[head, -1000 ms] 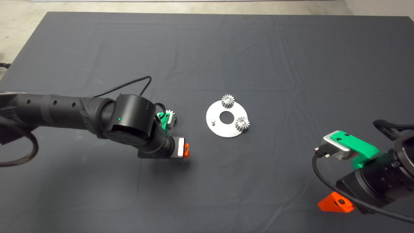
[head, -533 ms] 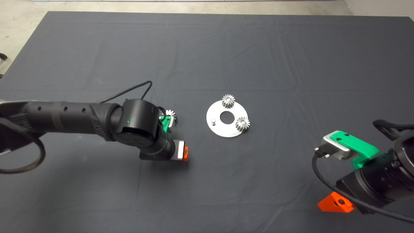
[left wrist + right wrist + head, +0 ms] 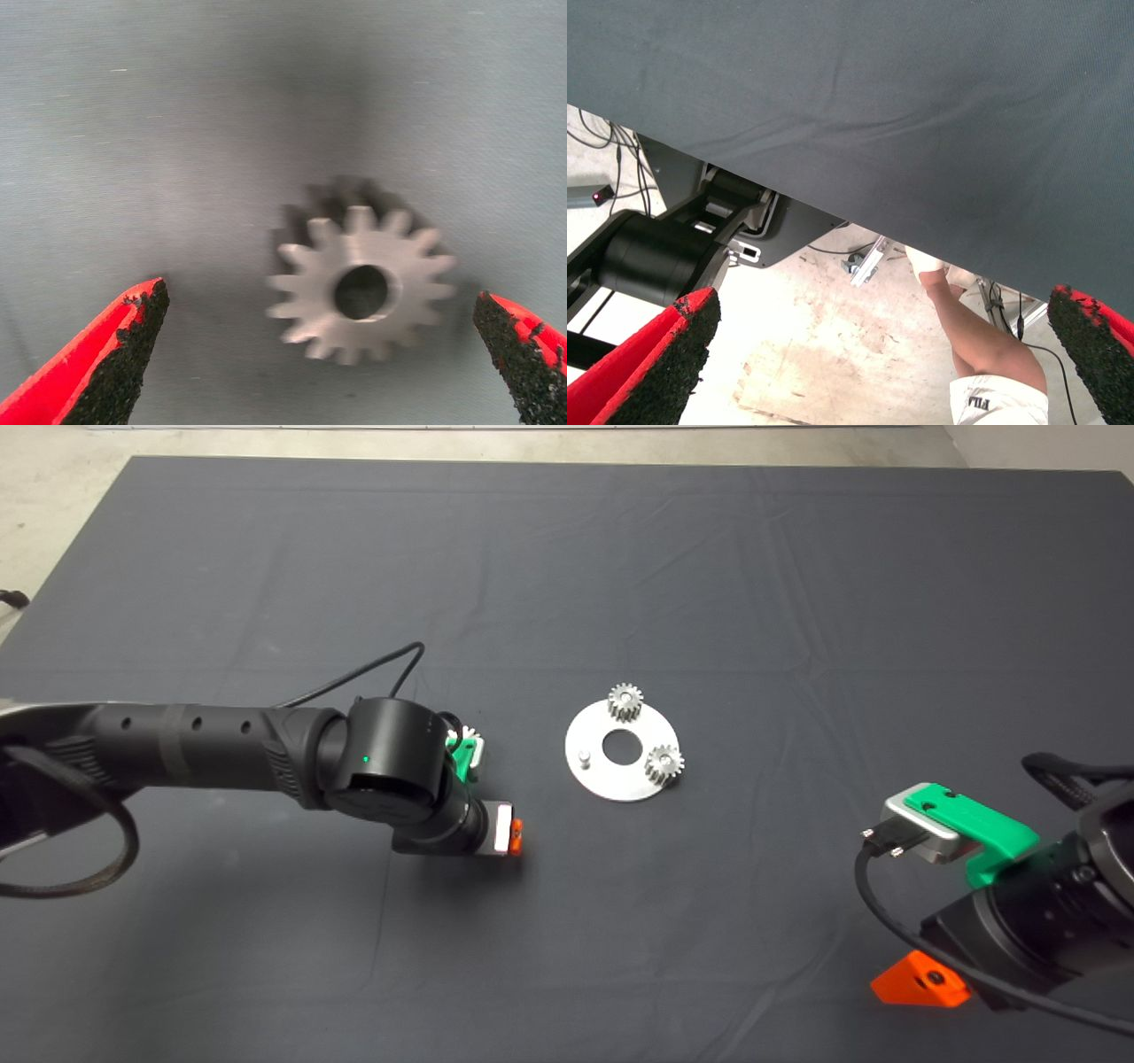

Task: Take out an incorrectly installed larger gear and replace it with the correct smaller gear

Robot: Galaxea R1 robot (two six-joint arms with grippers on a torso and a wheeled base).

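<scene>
- Left pincer (image 3: 323, 354): fingers spread wide, straddling the gear (image 3: 361, 285) without contact, left of centre in the head view.
- Gear: lies flat on the worktop (image 3: 567, 558), bore axis vertical.
- Right pincer (image 3: 886, 363): parked lower right, fingers apart.

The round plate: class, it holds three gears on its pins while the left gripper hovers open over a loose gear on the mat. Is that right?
Not quite. The head view shows only two gears on the round plate; its third pin is bare. The rest holds: the left gripper hovers open over the loose gear on the mat.
</scene>
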